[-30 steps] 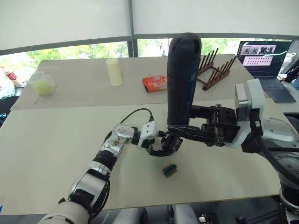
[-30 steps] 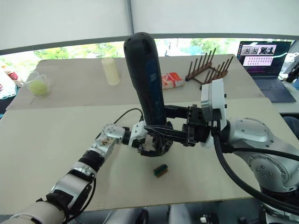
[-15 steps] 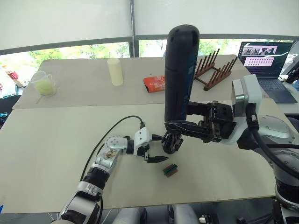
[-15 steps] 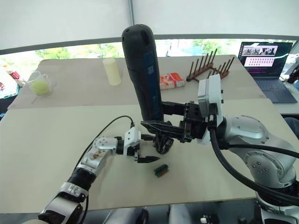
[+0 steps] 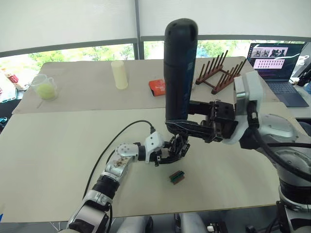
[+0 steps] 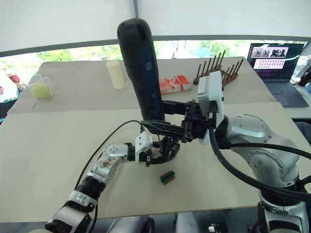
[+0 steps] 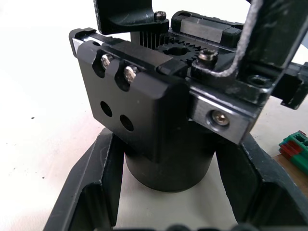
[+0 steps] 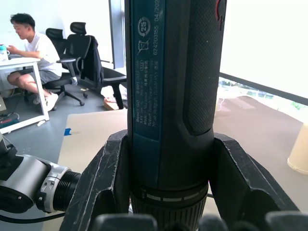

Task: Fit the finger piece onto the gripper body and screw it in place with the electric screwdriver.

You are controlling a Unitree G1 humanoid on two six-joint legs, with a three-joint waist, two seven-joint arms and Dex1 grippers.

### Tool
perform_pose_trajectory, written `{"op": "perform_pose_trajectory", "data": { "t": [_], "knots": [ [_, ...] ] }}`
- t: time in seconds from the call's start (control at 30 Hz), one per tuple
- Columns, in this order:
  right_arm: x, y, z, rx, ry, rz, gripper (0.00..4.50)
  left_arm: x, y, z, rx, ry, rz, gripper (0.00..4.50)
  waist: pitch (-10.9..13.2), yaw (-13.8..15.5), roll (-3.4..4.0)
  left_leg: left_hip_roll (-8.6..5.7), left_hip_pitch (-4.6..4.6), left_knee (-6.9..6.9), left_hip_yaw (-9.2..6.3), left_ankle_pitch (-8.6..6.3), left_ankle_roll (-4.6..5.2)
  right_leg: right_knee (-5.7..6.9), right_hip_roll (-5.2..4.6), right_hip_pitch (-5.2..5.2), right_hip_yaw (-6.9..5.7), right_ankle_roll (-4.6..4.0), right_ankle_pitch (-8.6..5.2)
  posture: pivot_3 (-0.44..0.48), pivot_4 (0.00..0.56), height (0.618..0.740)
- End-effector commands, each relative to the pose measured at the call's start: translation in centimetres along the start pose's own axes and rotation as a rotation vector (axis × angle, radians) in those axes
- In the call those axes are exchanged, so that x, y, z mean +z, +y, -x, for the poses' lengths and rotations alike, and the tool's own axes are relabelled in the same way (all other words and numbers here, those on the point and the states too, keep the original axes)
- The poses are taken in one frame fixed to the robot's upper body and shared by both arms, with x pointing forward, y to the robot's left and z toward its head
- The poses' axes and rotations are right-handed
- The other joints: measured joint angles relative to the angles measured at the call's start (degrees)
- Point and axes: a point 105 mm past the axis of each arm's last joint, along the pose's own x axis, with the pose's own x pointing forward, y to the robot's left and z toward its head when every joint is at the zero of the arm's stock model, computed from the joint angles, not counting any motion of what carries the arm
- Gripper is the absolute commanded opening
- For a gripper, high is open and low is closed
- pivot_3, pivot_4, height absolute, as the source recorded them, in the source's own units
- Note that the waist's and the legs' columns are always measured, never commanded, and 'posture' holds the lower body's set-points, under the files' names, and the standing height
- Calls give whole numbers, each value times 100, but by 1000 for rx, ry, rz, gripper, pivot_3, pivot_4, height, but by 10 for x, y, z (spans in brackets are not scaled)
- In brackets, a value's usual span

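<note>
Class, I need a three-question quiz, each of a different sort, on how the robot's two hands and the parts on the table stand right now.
1. True or false: the right hand grips the screwdriver upright.
2. The left hand's fingers stand on either side of what?
3. The green block is: A) held, B) loose on the table, C) on the rack.

Key: 1 true; 2 the gripper body's round base; 3 B.

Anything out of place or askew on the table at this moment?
Nothing stands out. The right gripper holds the screwdriver upright over the gripper body, which the left gripper brackets at its base. A green-brown block lies nearby.
</note>
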Motion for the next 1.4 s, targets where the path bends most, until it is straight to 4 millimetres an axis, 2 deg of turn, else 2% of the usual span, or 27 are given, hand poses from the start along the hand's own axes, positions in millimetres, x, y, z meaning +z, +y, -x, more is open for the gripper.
{"op": "perform_pose_trajectory", "data": {
  "t": [0.03, 0.47, 1.4],
  "knots": [
    [11, -1, -3, 7, -33, 68, 1895, 2, -1, -2, -8, -5, -22, 2269, 0, -3, 0, 0, 0, 0, 0, 0, 0, 0, 2, 0, 0, 0, 0, 0, 150, 740],
    [-3, -5, -7, 7, -23, 88, 1895, 4, -1, -1, -13, -10, -29, 2269, 0, -12, 0, -1, 0, -1, 0, 0, 0, 0, 6, -1, -1, 0, 0, 0, 150, 740],
    [-9, -7, -8, 25, -14, 113, 1895, 5, 1, -1, -7, -15, -26, 2269, 0, -28, 0, -2, 0, -1, 0, 0, -1, 1, 8, -2, -2, 0, 0, 0, 150, 740]
  ]
}}
